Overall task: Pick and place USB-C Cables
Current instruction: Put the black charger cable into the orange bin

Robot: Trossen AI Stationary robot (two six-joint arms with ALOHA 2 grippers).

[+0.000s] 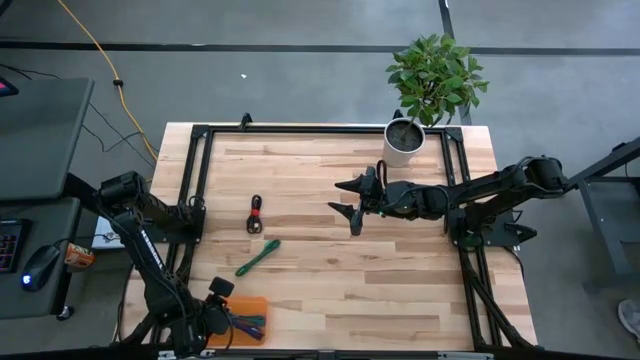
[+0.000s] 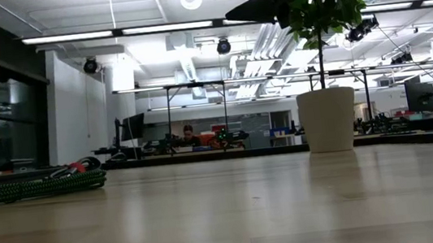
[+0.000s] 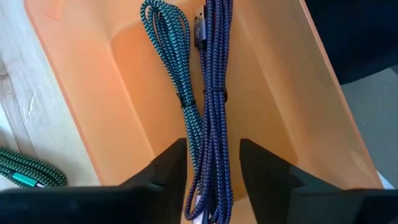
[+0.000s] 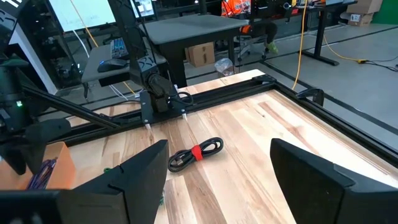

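While my left tool (image 3: 211, 163) sits spread over the orange tray (image 1: 252, 304), purple-blue cable (image 3: 214, 93) between the fingers beside teal (image 3: 180, 68), I should lift straight clear. Right tool (image 1: 352, 205) spread above the surface, red-and-black cable (image 1: 255, 214) next (green (image 1: 257, 257) closer to tray); plant pot (image 1: 404, 143) behind.

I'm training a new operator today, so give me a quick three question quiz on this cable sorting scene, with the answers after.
1. True or false: the green cable lies in the orange tray.
2. Which cables lie in the tray? A teal and purple-blue; B red-and-black and green.
3. Fill in: the right gripper hangs open above the ____.

Key: 1 false, it lies on the table. 2 A, teal cable, purple-blue cable, left gripper open over them. 3 table.
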